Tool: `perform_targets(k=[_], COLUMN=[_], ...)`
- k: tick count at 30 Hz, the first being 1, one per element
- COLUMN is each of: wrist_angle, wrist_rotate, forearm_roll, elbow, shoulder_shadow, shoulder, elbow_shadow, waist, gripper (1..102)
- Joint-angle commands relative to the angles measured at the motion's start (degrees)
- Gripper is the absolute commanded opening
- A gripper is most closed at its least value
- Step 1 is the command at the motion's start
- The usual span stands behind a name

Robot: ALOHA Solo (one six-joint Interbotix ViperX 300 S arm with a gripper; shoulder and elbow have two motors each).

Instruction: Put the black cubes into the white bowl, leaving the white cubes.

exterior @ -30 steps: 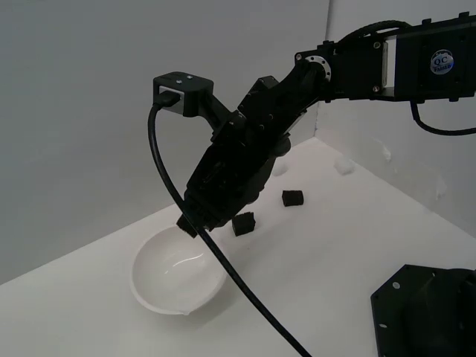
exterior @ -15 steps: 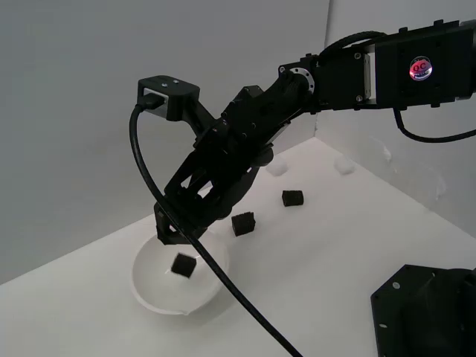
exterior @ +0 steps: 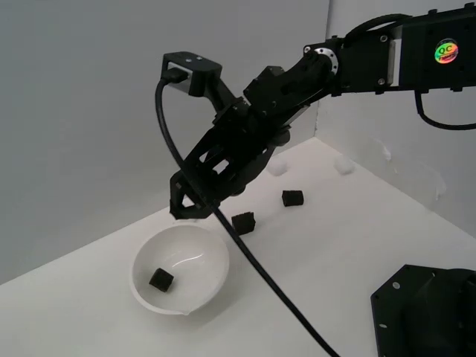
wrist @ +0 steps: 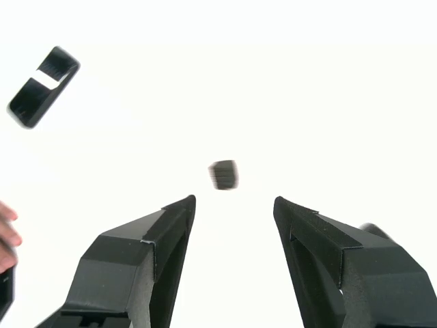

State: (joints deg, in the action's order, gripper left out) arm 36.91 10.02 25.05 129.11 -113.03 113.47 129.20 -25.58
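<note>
Black cubes, qty 3 seen: one (exterior: 161, 280) lying loose inside white bowl (exterior: 201, 294), on its curved floor toward exterior view's left; two on table (exterior: 335, 245), one (exterior: 243, 222) near bowl's far rim, other (exterior: 292, 198) further off toward exterior view's right. Same in-bowl cube prob. the blurred dark block (wrist: 223, 175) in wrist view, apart from both fingers.

White bowl: glossy, round, deep; upright on table, front-left in exterior view. Deep wall judged enough to keep a dropped cube from bouncing out.

White cubes: two made out, faint against white table, at far back — one (exterior: 278, 166) just behind arm, one (exterior: 343, 166) near back corner. Third not found. Well apart from bowl; to be left alone.

Claw (exterior: 187, 210): spread wide, nothing between fingers (wrist: 147, 260); hangs above bowl's far rim, angled down. Empty + open over bowl fits a drop just made — judgement only.

Progress, est.: 1 of 3 in, 2 to go. Next likely target: nearer black cube beside bowl rim, shortest carry. Needs claw squared to cube faces before closing.

Risks: small cube may skid on smooth table if pinched off-centre; bowl close by, could get nudged on approach.

Misc.: black cable (exterior: 245, 275) looped from wrist camera mount, passing to right of bowl in exterior view; black base unit (exterior: 424, 312) at lower right of that view.
</note>
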Motion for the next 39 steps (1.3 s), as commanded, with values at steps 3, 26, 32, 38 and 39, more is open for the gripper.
perform_targets(k=[3, 26, 32, 38, 39], wrist_angle=[2.2, 5.4, 0.8, -1.8, -1.9], wrist_rotate=[1.3, 12.0, 13.4, 15.0, 15.6], forearm_roll=[-1.1, -5.3, -5.3, -5.3, -5.3], elbow=[1.3, 8.3, 8.3, 8.0, 7.9], shoulder_shadow=[-4.7, 1.8, 6.0, 9.9, 10.7], shoulder=[4.3, -2.1, -6.4, -10.4, -11.2], elbow_shadow=[1.0, 8.1, 8.0, 7.6, 7.5], waist=[5.9, 31.1, 31.2, 32.3, 32.9], gripper=[63, 100, 100, 100, 100])
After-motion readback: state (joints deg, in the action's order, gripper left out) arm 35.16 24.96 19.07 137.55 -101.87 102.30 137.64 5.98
